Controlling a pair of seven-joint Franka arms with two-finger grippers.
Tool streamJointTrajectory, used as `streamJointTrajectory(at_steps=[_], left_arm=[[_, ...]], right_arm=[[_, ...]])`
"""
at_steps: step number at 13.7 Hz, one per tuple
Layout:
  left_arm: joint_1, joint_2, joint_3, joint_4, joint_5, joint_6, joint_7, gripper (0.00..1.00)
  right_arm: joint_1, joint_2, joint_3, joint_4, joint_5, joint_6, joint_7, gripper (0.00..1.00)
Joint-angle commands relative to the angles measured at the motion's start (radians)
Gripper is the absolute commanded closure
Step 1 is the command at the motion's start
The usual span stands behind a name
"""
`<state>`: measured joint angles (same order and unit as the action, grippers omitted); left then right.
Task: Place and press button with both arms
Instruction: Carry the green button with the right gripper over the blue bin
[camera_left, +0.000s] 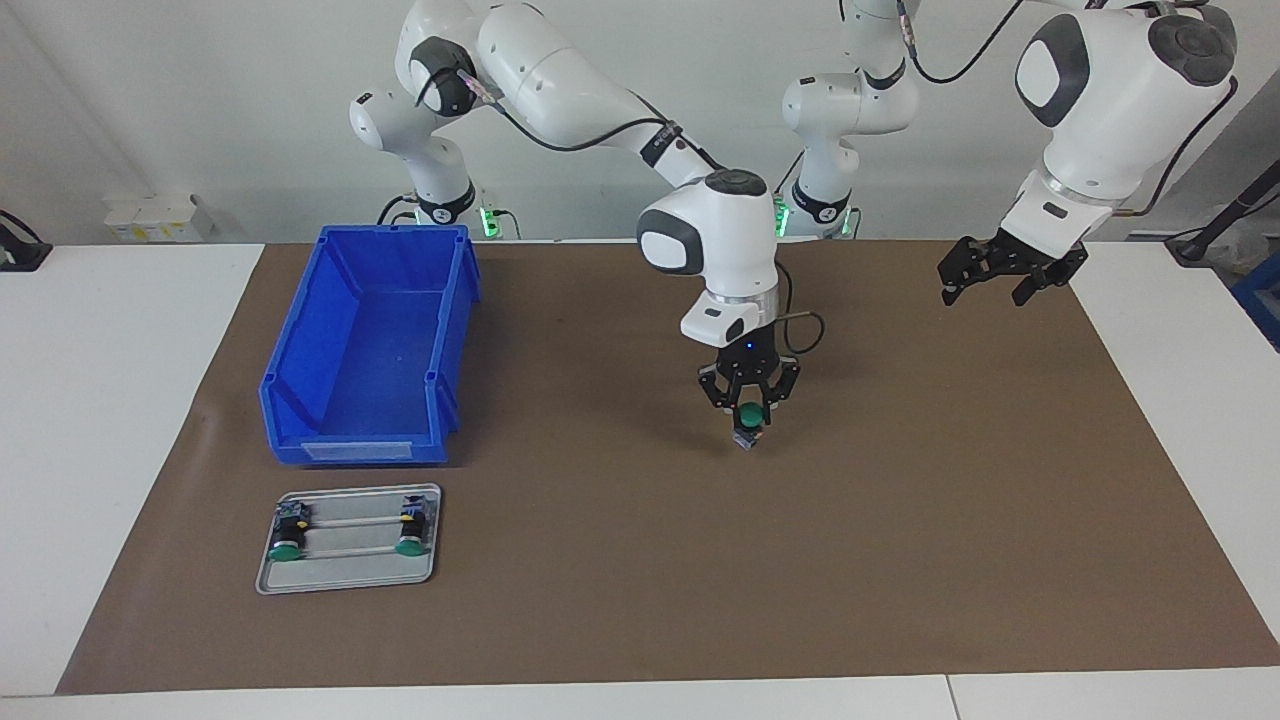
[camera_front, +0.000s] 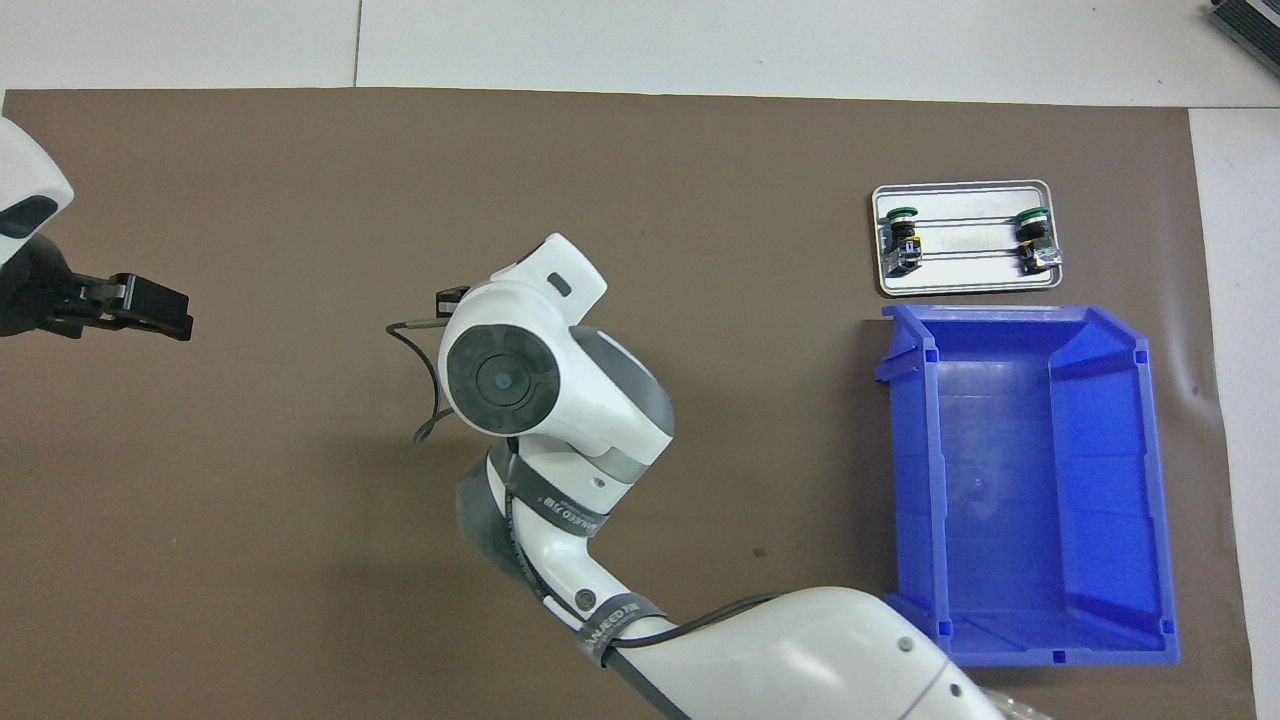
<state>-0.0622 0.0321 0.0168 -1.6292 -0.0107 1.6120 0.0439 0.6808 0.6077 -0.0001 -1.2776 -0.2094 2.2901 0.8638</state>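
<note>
Over the mat's middle, right gripper (camera_left: 748, 425) clamps the button (camera_left: 750, 417)

Printed in white on the grey straps (camera_front: 560, 515) around the right arm (camera_front: 560, 440), lettering that looks like "murrplastik", partly legible only; a blank-looking label strip (camera_left: 357, 450) on the blue bin (camera_left: 370, 345).

**Where everything sits**

You have the bin (camera_left: 370, 350) toward the right arm's end of the mat (camera_left: 900, 560). The tray (camera_left: 347, 540), farther from the robots, sits just beside it and carries two buttons (camera_left: 286, 548). The right gripper (camera_left: 748, 425) holds the third button (camera_left: 750, 416) over mid-mat.
</note>
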Motion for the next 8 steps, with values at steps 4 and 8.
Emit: streamJointTrajectory(at_steps=[4, 8], left_arm=[[0.004, -0.024, -0.003, -0.024, 0.02, -0.006, -0.006, 0.0], [0.004, -0.024, -0.003, -0.024, 0.02, -0.006, -0.006, 0.0]], right_arm=[[-0.298, -0.308, 0.02, -0.074, 0.244, -0.323, -0.424, 1.0], [-0.567, -0.462, 0.02, -0.256, 0.369, -0.482, -0.898, 1.0]])
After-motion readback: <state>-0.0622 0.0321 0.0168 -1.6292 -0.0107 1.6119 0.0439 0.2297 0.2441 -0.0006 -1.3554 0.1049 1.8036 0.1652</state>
